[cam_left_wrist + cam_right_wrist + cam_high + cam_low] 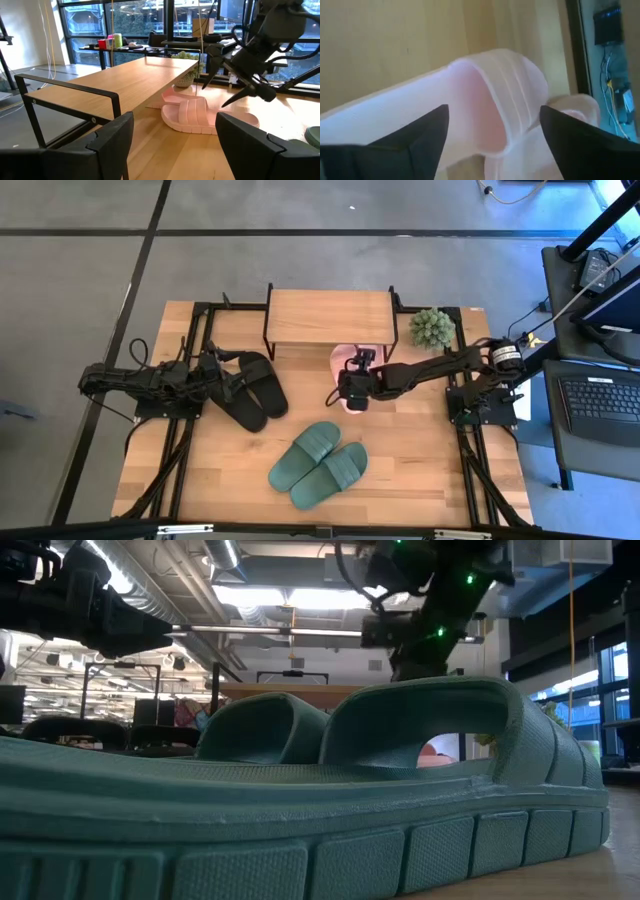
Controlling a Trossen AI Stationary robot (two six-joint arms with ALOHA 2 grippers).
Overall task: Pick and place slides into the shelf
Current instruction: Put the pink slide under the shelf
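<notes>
The shelf (pixel 330 317) stands at the table's far middle. The two pink slides (pixel 347 360) lie soles down at its near edge, one partly under it (pixel 172 95). My right gripper (pixel 350 395) hovers open over the nearer pink slide (pixel 192 112), its fingers on either side of the strap (pixel 502 85) without touching it. The black slides (pixel 255 388) lie on the left part of the table. My left gripper (pixel 218 377) is open above them and faces the shelf (pixel 150 75). The green slides (pixel 318 463) lie near the table's near edge and fill the low view (pixel 300 800).
A small potted plant (pixel 432 328) stands right of the shelf. Black frame rails (pixel 190 430) run along the table's left and right sides. Bare wood lies between the black slides and the pink slides. A desk with a keyboard (pixel 600 400) stands off the right edge.
</notes>
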